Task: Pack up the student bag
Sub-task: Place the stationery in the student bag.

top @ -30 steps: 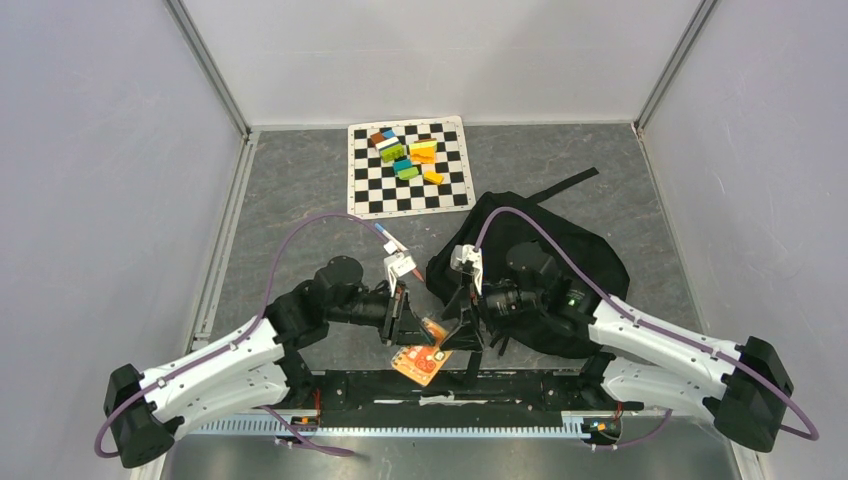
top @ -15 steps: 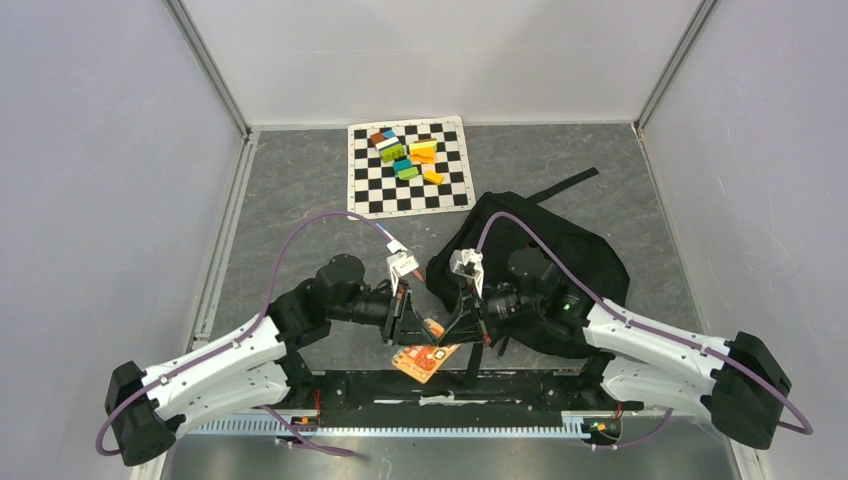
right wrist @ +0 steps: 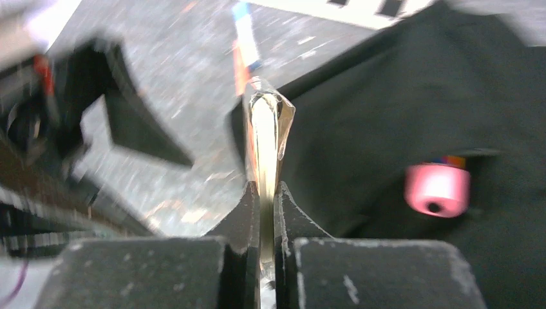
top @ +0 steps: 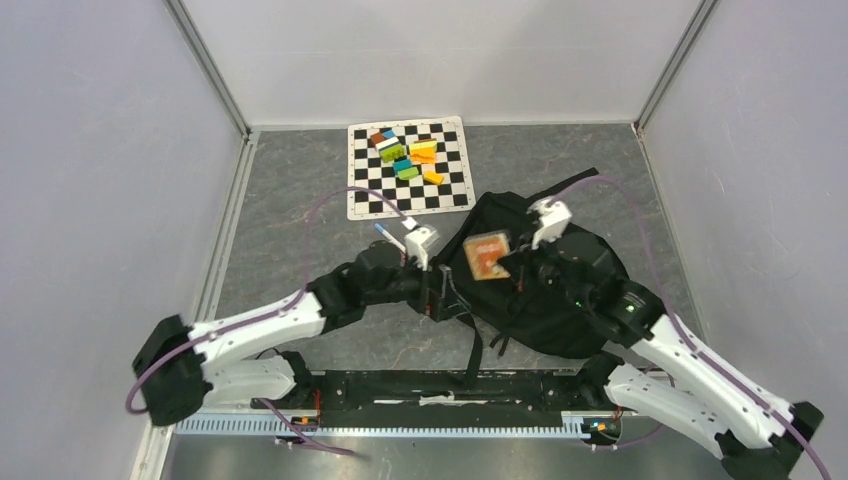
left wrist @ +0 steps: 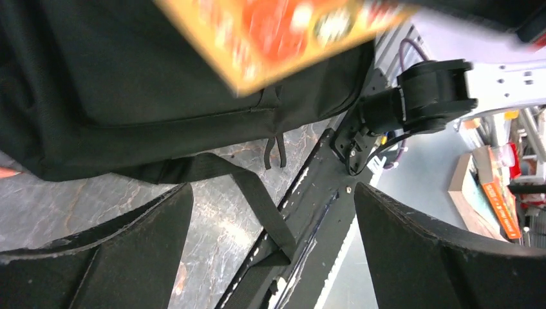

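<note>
The student bag (top: 560, 290) lies black and slumped on the grey table at centre right, with a strap (top: 474, 350) trailing toward the near edge. My right gripper (top: 512, 268) is shut on an orange notebook (top: 487, 255) and holds it above the bag's left part. The right wrist view shows the notebook (right wrist: 265, 141) edge-on, pinched between the fingers (right wrist: 286, 206), with the bag (right wrist: 399, 96) behind. My left gripper (top: 437, 292) stands open at the bag's left edge, holding nothing. In its own view the gripper (left wrist: 273, 257) frames the strap (left wrist: 257, 199), below the bag (left wrist: 129, 96) and the blurred notebook (left wrist: 277, 32).
A black-and-white checkered mat (top: 365, 195) at the back carries several coloured blocks (top: 408, 155). A blue-tipped pen (top: 384, 231) lies by the left wrist. A pink round object (right wrist: 438, 188) rests against the bag. A black rail (top: 450, 385) runs along the near edge. Walls close in on three sides.
The left gripper let go of the orange notebook and opened. The right gripper shut on it and carried it up and back over the bag. The left arm reached toward the bag's left edge.
</note>
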Controlling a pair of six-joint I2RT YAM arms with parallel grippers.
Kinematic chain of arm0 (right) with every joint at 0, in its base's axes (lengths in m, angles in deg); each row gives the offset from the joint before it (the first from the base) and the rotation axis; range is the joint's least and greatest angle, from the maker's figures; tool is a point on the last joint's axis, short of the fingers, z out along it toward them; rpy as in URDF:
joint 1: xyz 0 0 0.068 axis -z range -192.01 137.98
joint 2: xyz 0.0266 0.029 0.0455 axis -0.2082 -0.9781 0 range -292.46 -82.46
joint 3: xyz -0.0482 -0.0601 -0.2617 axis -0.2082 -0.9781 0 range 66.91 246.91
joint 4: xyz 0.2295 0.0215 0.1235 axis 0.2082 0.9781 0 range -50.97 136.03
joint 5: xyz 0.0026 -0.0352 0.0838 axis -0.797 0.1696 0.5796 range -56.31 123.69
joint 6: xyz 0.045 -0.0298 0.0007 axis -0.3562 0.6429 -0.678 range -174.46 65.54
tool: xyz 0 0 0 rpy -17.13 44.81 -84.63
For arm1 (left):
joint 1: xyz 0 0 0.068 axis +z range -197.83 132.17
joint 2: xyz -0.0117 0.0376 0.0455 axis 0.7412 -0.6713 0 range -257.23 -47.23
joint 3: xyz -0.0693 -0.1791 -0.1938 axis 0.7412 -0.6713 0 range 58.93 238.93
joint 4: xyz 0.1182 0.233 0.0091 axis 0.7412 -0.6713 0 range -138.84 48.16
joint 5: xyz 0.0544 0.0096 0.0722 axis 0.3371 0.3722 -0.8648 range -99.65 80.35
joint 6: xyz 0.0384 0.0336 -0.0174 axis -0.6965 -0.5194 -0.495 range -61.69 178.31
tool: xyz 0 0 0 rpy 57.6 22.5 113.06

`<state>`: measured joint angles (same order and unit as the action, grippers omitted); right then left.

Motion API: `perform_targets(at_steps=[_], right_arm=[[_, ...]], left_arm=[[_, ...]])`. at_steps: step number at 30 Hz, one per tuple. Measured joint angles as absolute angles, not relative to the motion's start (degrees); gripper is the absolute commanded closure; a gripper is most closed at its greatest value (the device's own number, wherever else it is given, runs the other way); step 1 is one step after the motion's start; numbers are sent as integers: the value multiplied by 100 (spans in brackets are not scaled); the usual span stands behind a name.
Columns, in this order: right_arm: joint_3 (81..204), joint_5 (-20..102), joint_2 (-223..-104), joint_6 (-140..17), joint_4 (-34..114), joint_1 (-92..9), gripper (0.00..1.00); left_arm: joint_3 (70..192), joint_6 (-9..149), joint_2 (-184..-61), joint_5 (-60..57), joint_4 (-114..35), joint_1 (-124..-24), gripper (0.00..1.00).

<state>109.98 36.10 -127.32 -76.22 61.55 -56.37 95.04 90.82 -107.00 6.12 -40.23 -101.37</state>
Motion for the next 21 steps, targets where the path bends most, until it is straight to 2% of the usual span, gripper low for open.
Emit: perform_targets(at_steps=[6,12,14,19,21], right_arm=[[11448,933,-12002,-7878,6916,-5436,100],[11618,-291,-11925,-8040,7469,-5390,100],[11590,-394,-11921,-8110,7578,-5390,100],[11216,-422,-11720,-8359,7696,-5390,100],[10987,-381,-11600,-8490,7733,-5390,100]], left_arm=[[10801,9030,-12615,94,-4034,-10839,2],[11703,9155,-13740,-435,-3988,-11160,4],[11848,9244,-13967,-699,-4010,-11165,7],[12361,9345,-14516,-1333,-4336,-11154,30],[12613,9347,-14719,-1479,-4493,-11151,32]])
